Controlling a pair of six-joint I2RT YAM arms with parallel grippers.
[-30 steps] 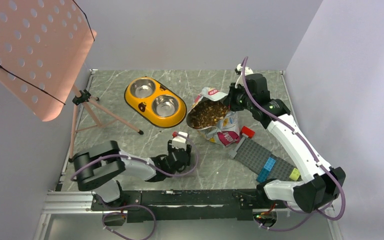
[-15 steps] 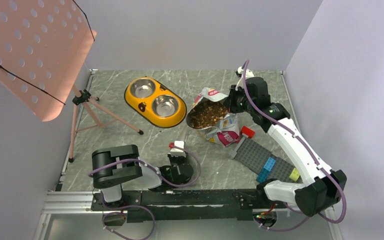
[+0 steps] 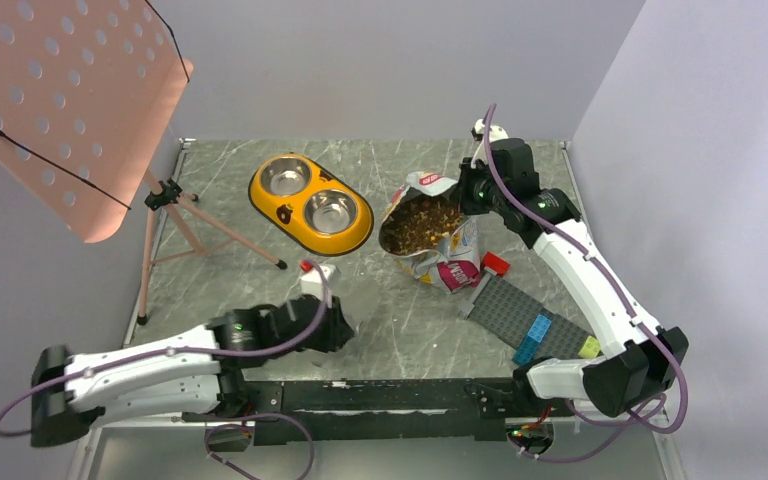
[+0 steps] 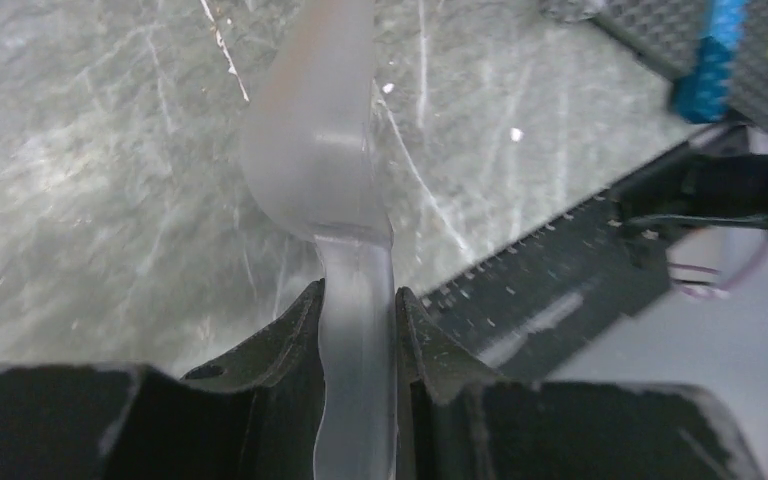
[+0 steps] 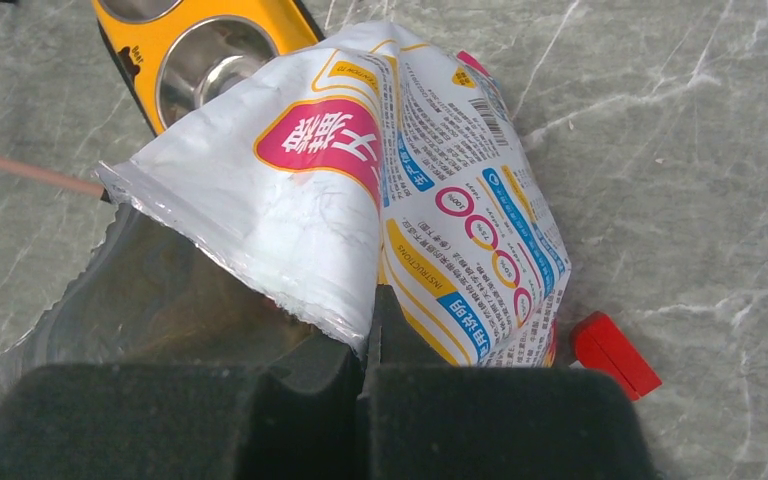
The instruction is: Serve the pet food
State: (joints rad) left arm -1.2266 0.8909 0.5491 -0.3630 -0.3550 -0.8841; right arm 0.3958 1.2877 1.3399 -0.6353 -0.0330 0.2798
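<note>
"Where is the pet food being kept?"

"The pet food [image 3: 418, 222] is being held inside the opened bag [image 3: 447, 262], which is lying at about two o'clock from the middle of the table [image 3: 400, 320]. The yellow bowl [image 3: 310, 204] is sitting at ten o'clock from the bag, apart from it."

"And the grippers?"

"The bag's rim is being pinched at its three o'clock side by the right gripper [image 5: 368, 335], its jaws pressed together on the film. A clear spoon [image 4: 315, 150] is being clamped by its handle in the left gripper [image 4: 357, 300], at seven o'clock, near the table's front edge."
</note>
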